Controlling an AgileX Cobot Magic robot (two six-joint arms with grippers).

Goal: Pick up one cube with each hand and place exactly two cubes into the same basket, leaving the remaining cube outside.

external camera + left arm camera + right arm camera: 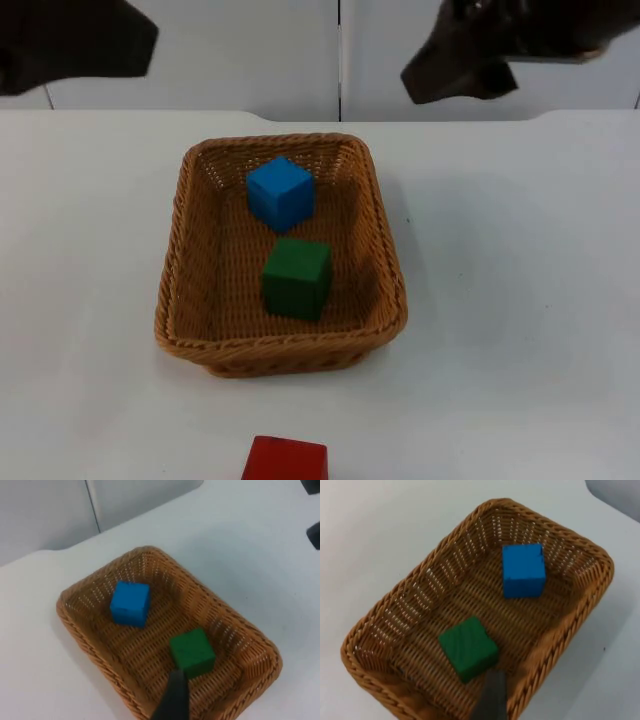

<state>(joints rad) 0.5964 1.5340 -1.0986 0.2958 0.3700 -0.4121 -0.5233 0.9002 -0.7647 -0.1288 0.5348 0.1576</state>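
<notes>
Cubes: blue cube (280, 191) and green cube (297, 277) inside basket (170, 300) | red cube (285, 461) outside, near table edge | I judge placement complete | left gripper (75, 45), right gripper (465, 65) raised clear; finger state: cannot tell.

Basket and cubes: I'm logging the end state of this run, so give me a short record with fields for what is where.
basket: wicker, mid-table
blue cube: in the basket, at its far end
green cube: in the basket, nearer the front, apart from the blue one
red cube: on the table outside the basket, at the near edge
cubes in basket: two
left tool: raised at the far left, holding nothing
right tool: raised at the far right, holding nothing
</notes>
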